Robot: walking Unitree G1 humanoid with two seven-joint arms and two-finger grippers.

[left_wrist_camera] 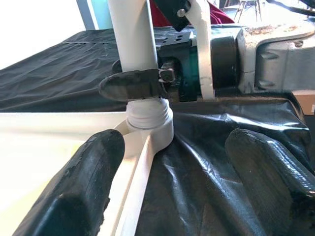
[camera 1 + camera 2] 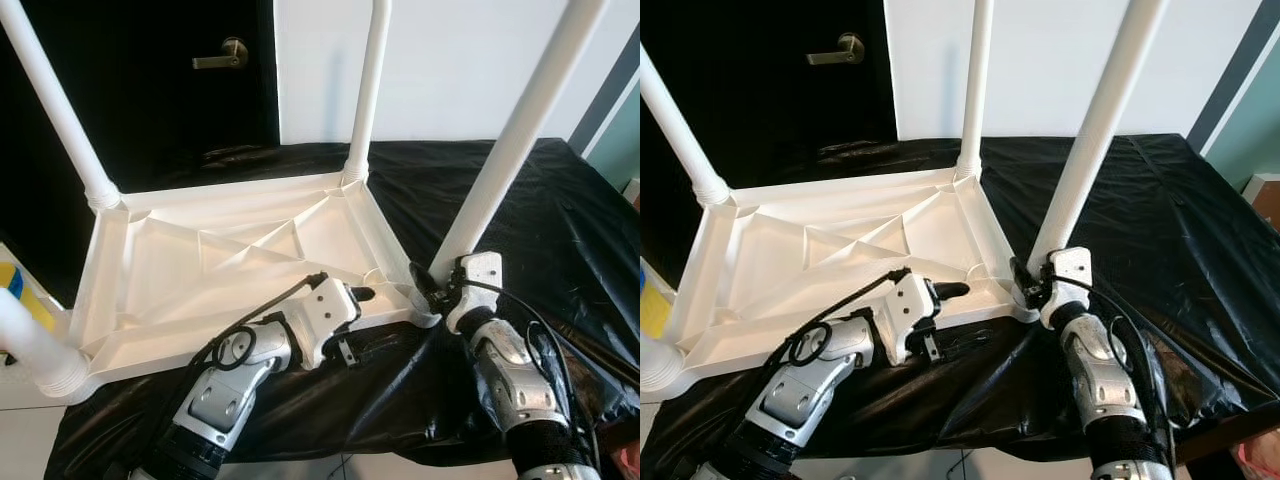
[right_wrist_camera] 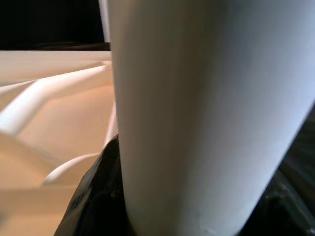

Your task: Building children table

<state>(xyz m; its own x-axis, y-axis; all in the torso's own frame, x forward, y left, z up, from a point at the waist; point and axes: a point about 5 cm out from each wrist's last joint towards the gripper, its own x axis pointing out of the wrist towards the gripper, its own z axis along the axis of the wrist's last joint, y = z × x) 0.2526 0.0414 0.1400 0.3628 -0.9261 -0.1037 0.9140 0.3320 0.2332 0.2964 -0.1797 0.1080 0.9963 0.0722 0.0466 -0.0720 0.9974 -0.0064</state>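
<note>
A white children's table top (image 2: 200, 270) lies upside down on a black-covered surface. Its near right leg (image 2: 510, 150) stands in the corner socket, and my right gripper (image 2: 432, 285) is shut around that leg just above the threaded base (image 1: 147, 115). In the right wrist view the leg (image 3: 206, 108) is pressed against a black finger (image 3: 98, 196). My left gripper (image 2: 358, 322) is open at the table top's near rim, one finger (image 1: 93, 172) over the white top and the other over the cloth. Three more legs (image 2: 368, 90) stand at the remaining corners.
Black plastic sheeting (image 2: 560, 220) covers the work surface and drapes over its front edge. Behind it are a dark door with a lever handle (image 2: 225, 55) and a white wall. A yellow and blue object (image 2: 15, 290) sits at the far left.
</note>
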